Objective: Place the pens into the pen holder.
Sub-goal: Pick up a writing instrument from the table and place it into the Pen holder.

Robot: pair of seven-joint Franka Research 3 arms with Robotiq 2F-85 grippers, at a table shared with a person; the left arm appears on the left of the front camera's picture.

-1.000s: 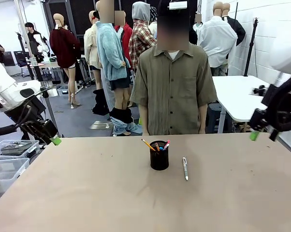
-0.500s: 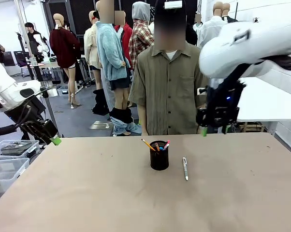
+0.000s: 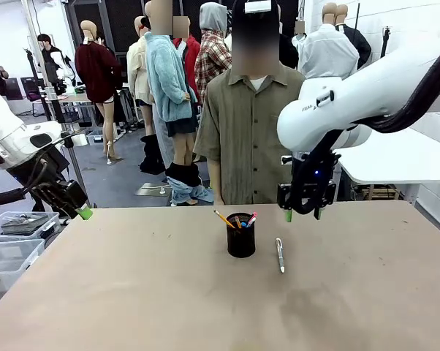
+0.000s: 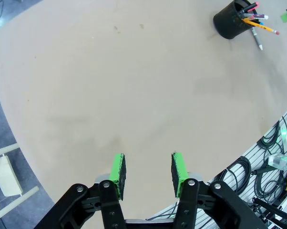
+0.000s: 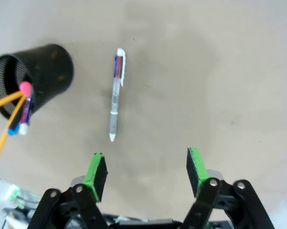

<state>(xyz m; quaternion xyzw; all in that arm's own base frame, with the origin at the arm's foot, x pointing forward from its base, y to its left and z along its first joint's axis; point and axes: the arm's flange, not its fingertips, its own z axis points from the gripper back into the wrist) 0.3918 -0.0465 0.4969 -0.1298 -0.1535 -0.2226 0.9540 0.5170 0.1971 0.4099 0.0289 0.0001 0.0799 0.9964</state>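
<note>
1. Front view: over the last second the right gripper (image 3: 302, 213) has swung in from the table's right edge. It now hangs over the far side of the tan table (image 3: 132, 292), just behind and to the right of the silver-grey pen (image 3: 280, 255), and lower than half a second ago.
2. The left gripper (image 3: 84, 213) has not shifted and sits off the table's left edge. The silver-grey pen and the pen holder (image 3: 240, 241) lie where they did.
3. In the right wrist view the green-padded jaws are spread wide with nothing between them. The silver-grey pen lies on bare tabletop ahead of them, apart from both fingers.
4. In the left wrist view the jaws stand parted and empty over bare tabletop, with the pen holder far off.
5. The pen holder is an upright black cylinder of metal mesh. A yellow pencil (image 3: 222, 218), a pink-capped pen (image 3: 251, 219) and a blue-tipped pen (image 5: 12, 130) lean out of it.
6. The silver-grey pen is slim, with a clear barrel showing red and blue inside, a white clip and a grey lower half. It lies flat just right of the pen holder, not touching it.
7. The tabletop is matte and faintly stained.
8. A person (image 3: 260, 139) in an olive short-sleeved shirt stands at the far edge behind the pen holder. The right arm's white link crosses in front of the person's side. Clear plastic bins (image 3: 15, 234) sit low at the left, and a white table (image 3: 395, 153) stands behind at the right.
</note>
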